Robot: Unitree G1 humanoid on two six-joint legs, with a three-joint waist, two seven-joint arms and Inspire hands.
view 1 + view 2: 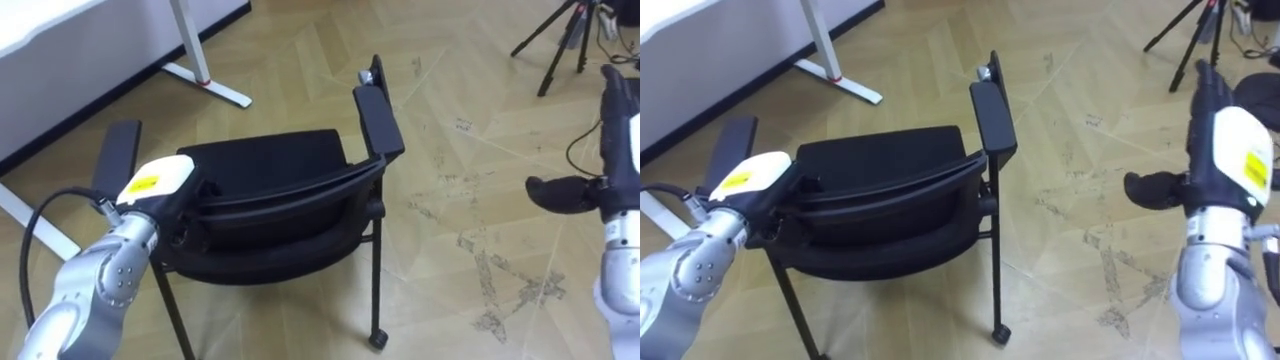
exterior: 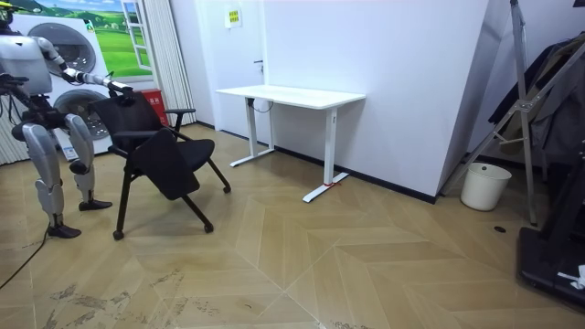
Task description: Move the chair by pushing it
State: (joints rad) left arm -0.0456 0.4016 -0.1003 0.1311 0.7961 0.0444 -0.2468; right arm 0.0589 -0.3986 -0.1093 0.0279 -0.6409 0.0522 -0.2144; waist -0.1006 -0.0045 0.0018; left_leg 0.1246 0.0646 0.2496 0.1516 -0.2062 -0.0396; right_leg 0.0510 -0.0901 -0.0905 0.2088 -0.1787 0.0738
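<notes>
A black chair (image 1: 270, 160) with two armrests stands on the wooden floor right in front of me, its backrest nearest to me. My left hand (image 1: 160, 185) grips the left end of the backrest's top edge, its dark fingers closed on it. My right hand (image 1: 565, 193) hangs in the air well to the right of the chair, fingers open and pointing ahead, thumb pointing left, touching nothing. In the room view I stand behind the chair (image 2: 160, 151) at the room view's left, one arm stretched out to its back.
A white desk (image 2: 292, 94) stands against the wall beyond the chair, its foot (image 1: 205, 85) just ahead of the seat. A dark tripod (image 1: 560, 45) is at the far right. A white bucket (image 2: 484, 185) sits by the wall.
</notes>
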